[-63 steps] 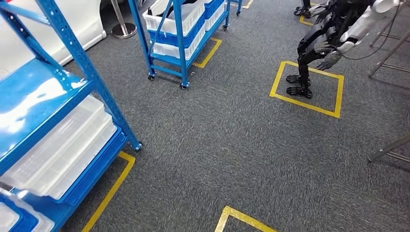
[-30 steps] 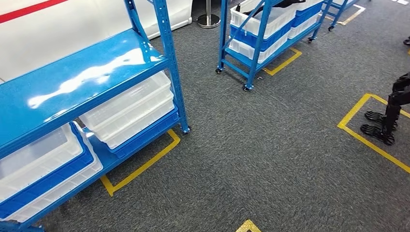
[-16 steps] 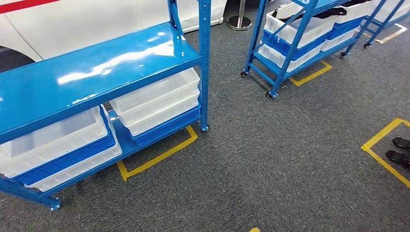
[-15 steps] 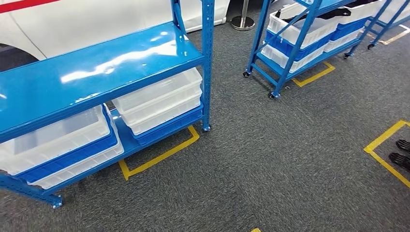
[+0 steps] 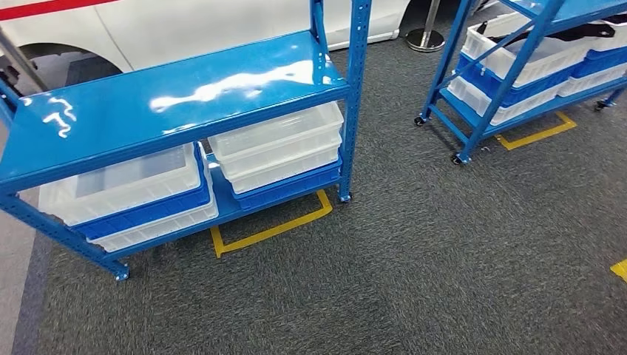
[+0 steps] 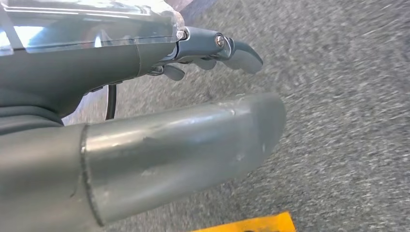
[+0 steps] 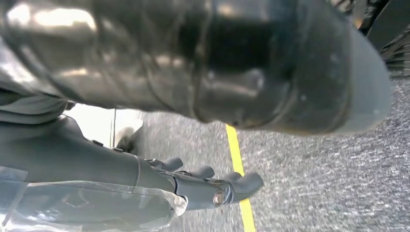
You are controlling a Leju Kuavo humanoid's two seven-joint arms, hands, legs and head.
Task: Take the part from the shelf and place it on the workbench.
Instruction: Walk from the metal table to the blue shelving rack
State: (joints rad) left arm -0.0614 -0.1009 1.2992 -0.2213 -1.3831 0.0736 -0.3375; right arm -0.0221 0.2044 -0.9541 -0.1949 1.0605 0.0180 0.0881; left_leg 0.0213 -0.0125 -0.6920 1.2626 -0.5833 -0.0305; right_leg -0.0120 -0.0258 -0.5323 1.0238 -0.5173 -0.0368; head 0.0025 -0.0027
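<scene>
I see both hands hanging empty over grey carpet – left hand and right hand, fingers loosely apart – while the glossy blue steel shelf stands ahead, leftward; I cannot spot the part.

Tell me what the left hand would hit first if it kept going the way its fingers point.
Most likely the grey carpet: nothing else lies beyond the left hand and its fingers. Depth is unclear, and the hand holds nothing.
</scene>
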